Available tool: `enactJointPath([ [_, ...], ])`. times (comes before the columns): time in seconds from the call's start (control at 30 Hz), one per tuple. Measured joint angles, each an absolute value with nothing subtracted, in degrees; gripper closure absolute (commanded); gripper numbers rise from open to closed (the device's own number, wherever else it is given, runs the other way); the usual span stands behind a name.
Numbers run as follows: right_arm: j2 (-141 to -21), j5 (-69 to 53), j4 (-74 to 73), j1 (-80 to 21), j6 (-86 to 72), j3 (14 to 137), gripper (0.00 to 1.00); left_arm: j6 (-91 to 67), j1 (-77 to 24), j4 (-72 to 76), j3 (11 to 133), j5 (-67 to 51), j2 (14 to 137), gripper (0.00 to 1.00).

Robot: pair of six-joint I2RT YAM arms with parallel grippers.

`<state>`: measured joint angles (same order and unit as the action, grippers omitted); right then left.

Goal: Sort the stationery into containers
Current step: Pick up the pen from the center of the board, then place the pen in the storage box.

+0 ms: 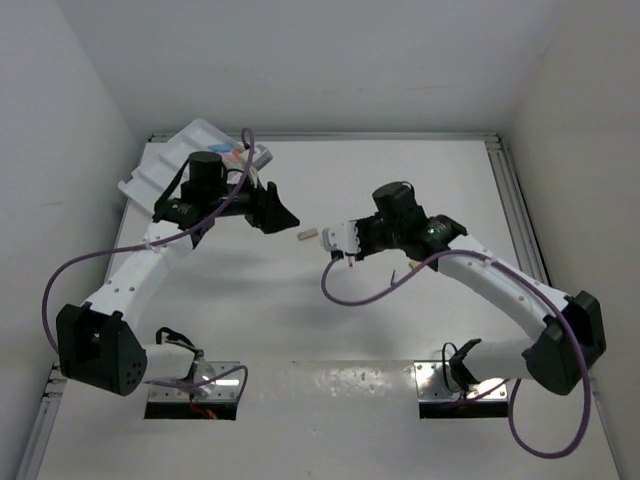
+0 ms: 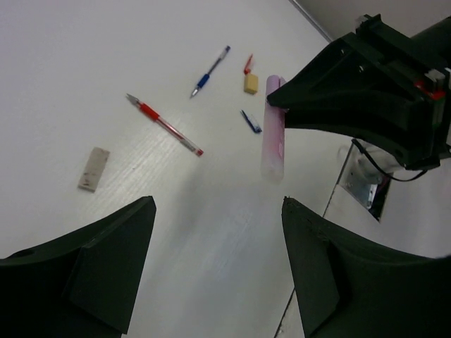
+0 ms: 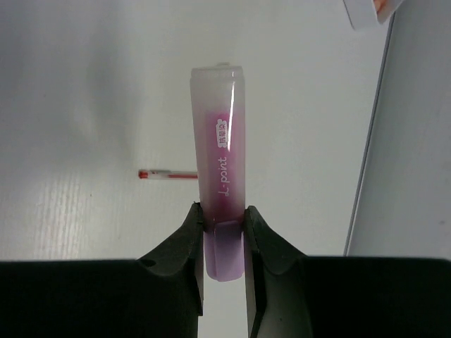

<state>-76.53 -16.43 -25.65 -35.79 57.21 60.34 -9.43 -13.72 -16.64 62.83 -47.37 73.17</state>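
My right gripper (image 3: 224, 215) is shut on the lower end of a pink marker (image 3: 222, 155) and holds it above the table. The marker also shows in the left wrist view (image 2: 273, 127), and the right gripper in the top view (image 1: 345, 243). My left gripper (image 2: 218, 201) is open and empty over bare table, between the white tray (image 1: 165, 170) and the right gripper; it also shows from above (image 1: 280, 215). On the table lie a red pen (image 2: 165, 127), a blue pen (image 2: 210, 72), a beige eraser (image 2: 92, 169), a second eraser (image 2: 251, 84), and small blue (image 2: 250, 121) and red (image 2: 248, 65) pieces.
The tray stands at the far left corner with some colourful items (image 1: 237, 152) in its far end; its corner shows in the right wrist view (image 3: 366, 10). An eraser (image 1: 308, 235) lies between the two grippers. Walls close the table on three sides.
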Motion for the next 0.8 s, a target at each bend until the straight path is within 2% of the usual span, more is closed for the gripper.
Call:
enactJointPath([
  [0.23, -69.0, -13.4, -25.7, -44.1, 66.2, 52.9, 1.0, -7.9, -20.1, -20.4, 62.7, -47.2, 73.6, 0.17],
  [0.47, -67.5, -8.9, -24.3, -49.1, 73.3, 48.4, 1.0, -6.6, -26.3, -22.4, 61.3, -47.7, 76.3, 0.14],
  [0.8, -67.5, -5.5, -21.3, -51.2, 78.1, 47.9, 1.0, -8.0, -29.3, -22.6, 57.8, -48.7, 78.6, 0.21],
])
